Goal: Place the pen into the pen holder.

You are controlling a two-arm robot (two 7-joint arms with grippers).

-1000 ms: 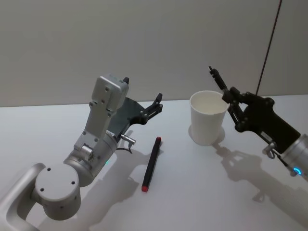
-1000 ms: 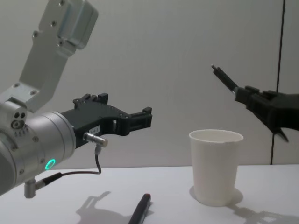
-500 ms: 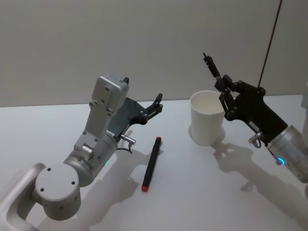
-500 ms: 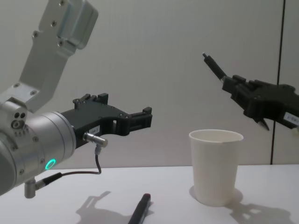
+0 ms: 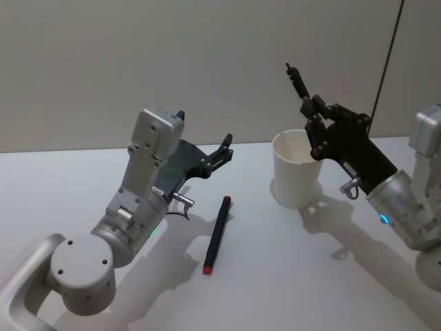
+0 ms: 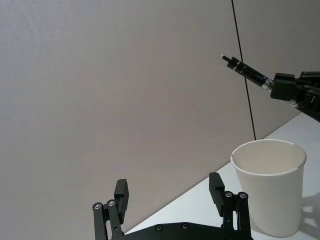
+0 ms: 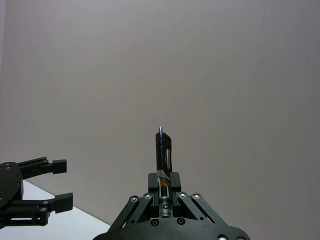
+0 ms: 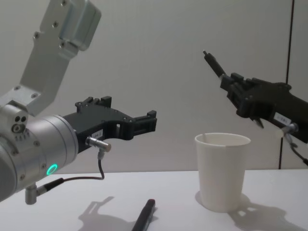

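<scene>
A slim black pen (image 5: pixel 298 81) is clamped in my right gripper (image 5: pixel 311 110), tilted, its free end pointing up and to the left. It shows as well in the chest view (image 8: pixel 214 65) and the right wrist view (image 7: pixel 162 150). The gripper (image 8: pixel 231 84) hangs in the air above the right side of the pen holder (image 5: pixel 296 172), a white paper cup (image 8: pixel 221 173) standing upright on the table. My left gripper (image 5: pixel 224 148) is open and holds nothing, raised off the table to the left of the cup (image 6: pixel 270 190).
A second pen (image 5: pixel 217 234), black with red ends, lies flat on the white table (image 5: pixel 275 276) between the left arm and the cup. A thin dark seam runs down the wall at the back right.
My right gripper has carried the black pen up and to the left, from beside the cup to above its right side. The left arm and the pen on the table have stayed put.
</scene>
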